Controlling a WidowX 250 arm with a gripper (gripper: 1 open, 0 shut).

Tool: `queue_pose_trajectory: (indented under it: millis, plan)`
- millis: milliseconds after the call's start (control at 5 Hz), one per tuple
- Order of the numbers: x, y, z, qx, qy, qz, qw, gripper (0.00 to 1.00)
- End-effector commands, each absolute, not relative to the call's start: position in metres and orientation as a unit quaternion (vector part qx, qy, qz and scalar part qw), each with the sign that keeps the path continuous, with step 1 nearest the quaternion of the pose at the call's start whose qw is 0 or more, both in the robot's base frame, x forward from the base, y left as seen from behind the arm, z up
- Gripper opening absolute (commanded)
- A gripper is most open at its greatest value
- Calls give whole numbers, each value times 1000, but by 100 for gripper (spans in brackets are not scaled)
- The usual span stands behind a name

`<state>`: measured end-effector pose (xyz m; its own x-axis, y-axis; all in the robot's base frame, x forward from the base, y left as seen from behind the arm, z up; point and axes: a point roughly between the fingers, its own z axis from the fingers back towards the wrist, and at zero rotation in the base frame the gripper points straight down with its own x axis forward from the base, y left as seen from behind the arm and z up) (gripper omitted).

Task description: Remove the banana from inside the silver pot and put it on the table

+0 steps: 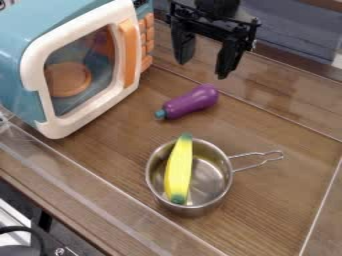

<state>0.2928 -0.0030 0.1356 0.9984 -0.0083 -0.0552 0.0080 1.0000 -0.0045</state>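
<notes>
The banana (179, 168) is lying inside the silver pot (190, 178) at lower center of the frame, its green tip pointing up. The pot is sitting on the table (287, 115). The gripper (206, 55) is hanging at upper center, jaws spread and empty. A purple toy eggplant (189, 102) is lying between them; a toy microwave (67, 60) is occupying the upper left.

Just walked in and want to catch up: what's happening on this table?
One robot arm hangs over the back of the table, its gripper open, empty and pointing down. The banana lies in the silver pot near the front, untouched. A purple toy eggplant lies between them, and a toy microwave stands at the left.
</notes>
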Motion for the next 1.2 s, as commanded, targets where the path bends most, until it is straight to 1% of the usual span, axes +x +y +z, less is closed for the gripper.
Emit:
queue_pose_trajectory:
  millis: [0,200,400,800,1000]
  plan:
    - [279,0,132,-2,31,-21,999,100]
    - [257,-7,127,-7,20,-20,1000,100]
    - [240,-12,128,-11,6,-22,1000,100]
    - [240,-4,137,-12,11,-24,1000,100]
    - [237,-8,135,-13,8,-6,1000,100]
